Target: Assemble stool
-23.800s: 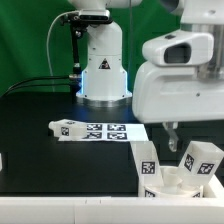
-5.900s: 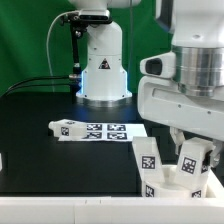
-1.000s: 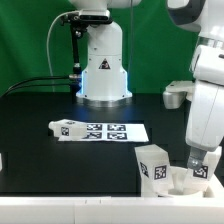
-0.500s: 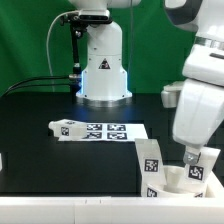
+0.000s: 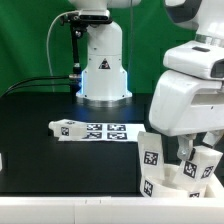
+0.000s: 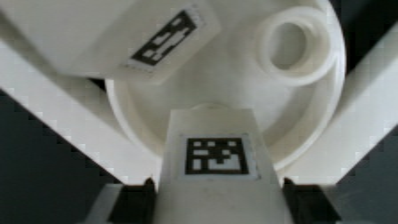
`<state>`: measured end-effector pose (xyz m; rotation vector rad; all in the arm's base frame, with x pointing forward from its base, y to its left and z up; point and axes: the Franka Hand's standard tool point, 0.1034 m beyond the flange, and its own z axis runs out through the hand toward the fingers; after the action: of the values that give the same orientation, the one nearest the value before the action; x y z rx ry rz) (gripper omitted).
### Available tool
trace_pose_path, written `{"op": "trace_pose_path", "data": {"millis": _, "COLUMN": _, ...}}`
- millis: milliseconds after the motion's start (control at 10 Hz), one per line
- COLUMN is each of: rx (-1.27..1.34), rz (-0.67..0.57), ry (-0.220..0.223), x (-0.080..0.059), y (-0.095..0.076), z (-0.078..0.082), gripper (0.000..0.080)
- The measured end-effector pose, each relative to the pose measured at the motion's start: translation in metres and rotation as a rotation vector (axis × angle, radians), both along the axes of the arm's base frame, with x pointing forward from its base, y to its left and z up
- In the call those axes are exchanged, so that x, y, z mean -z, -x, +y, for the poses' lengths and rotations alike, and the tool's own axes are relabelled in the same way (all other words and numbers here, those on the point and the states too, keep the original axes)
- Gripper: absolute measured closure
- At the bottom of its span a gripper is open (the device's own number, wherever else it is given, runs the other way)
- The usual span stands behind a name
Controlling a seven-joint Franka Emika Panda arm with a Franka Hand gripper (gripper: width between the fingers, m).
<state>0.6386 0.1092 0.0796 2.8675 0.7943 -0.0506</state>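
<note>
The stool's round white seat [image 5: 170,184] lies near the table's front edge on the exterior view's right. Two chunky white tagged legs stand on it: one [image 5: 150,160] toward the exterior view's left, the other [image 5: 204,166] toward its right. My gripper [image 5: 199,152] comes down over the right-hand leg. In the wrist view that leg [image 6: 222,135] fills the gap of the gripper [image 6: 217,202], and both dark fingers [image 6: 128,200] press against its sides. Beyond it are the seat [image 6: 329,110], its screw hole [image 6: 294,45] and the other leg [image 6: 151,40].
A third loose tagged leg [image 5: 62,128] lies on the black table beside the marker board [image 5: 112,132]. The arm's white base [image 5: 103,72] stands at the back before a green curtain. A white rail [image 5: 60,208] runs along the front edge.
The jaws have closed onto the right-hand leg. The hand's bulky white body has swung toward the exterior view's left and now hangs over the stool parts.
</note>
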Motion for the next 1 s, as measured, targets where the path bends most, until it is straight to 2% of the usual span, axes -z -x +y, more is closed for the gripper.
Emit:
{"op": "trace_pose_path", "data": {"millis": 100, "rx": 0.119, "rz": -0.010, "ry": -0.031, "x": 0.000, "y": -0.005, "z": -0.010, "gripper": 0.0465}}
{"op": "trace_pose_path", "data": {"millis": 300, "rx": 0.290, "rz": -0.018, "ry": -0.042, "x": -0.001, "y": -0.009, "z": -0.019, "gripper": 0.0465}}
{"op": "trace_pose_path", "data": {"millis": 700, "rx": 0.556, "rz": -0.057, "ry": -0.043, "x": -0.001, "y": -0.008, "z": -0.019, "gripper": 0.0465}}
{"op": "trace_pose_path", "data": {"millis": 900, "rx": 0.853, "rz": -0.114, "ry": -0.052, "x": -0.001, "y": -0.012, "z": -0.018, "gripper": 0.0465}}
{"op": "trace_pose_path", "data": {"millis": 1000, "rx": 1.037, "rz": -0.130, "ry": -0.052, "x": -0.001, "y": -0.011, "z": -0.024, "gripper": 0.0465}}
